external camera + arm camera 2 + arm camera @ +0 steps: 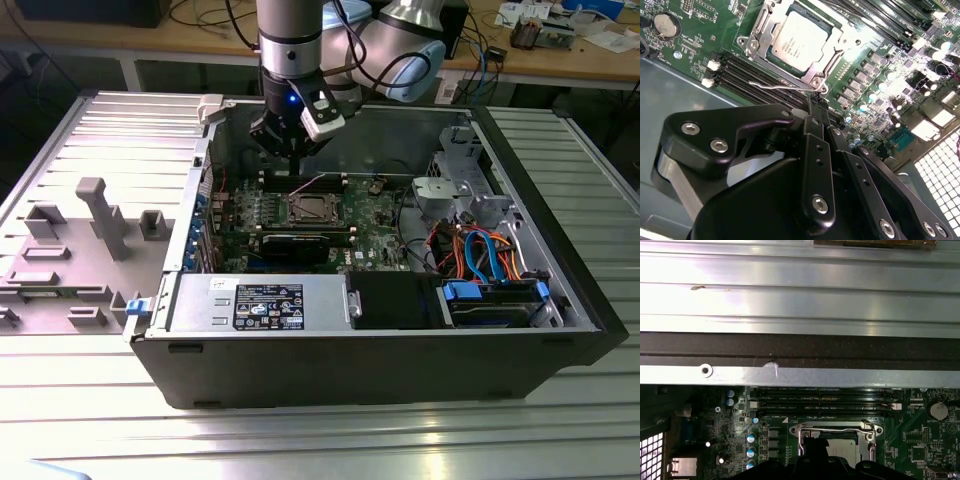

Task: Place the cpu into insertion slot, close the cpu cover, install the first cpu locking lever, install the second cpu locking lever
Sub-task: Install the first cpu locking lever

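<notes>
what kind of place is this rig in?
Likely an electronics lab or robot test cell: an open black desktop computer case lies on a ribbed aluminium table, and a cluttered wooden workbench with cables stands behind.

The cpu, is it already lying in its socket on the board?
Yes, in the second wrist view the cpu lies flat in the socket, framed by the cpu cover.

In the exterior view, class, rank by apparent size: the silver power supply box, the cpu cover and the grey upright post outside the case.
1. Silver power supply box, clearly largest.
2. Grey upright post at the exterior view's left.
3. cpu cover, smallest; it lies farther back, so distance may shrink it somewhat.
</notes>
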### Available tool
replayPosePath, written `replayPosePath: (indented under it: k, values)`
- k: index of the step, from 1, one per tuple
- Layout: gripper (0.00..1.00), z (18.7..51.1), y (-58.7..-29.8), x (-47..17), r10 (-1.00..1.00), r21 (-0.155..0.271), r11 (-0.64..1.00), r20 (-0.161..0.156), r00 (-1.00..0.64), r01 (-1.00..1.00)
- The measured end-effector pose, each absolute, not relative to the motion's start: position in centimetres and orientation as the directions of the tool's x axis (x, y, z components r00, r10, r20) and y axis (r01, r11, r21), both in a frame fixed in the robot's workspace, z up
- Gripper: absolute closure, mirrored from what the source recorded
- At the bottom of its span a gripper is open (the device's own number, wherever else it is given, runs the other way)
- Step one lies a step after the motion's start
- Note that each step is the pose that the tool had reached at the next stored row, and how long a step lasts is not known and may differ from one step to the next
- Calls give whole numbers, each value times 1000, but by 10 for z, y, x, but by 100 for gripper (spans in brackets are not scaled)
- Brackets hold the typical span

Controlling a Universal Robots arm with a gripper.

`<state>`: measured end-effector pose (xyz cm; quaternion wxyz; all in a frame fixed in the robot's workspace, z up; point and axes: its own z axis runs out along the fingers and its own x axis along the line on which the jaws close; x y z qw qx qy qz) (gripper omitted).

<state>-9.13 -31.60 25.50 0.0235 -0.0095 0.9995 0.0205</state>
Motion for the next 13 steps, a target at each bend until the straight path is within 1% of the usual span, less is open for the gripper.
replayPosePath:
  k: [13]
  values:
    - [89, 246, -313, -83, -18, 40, 999, -47, -999, -20]
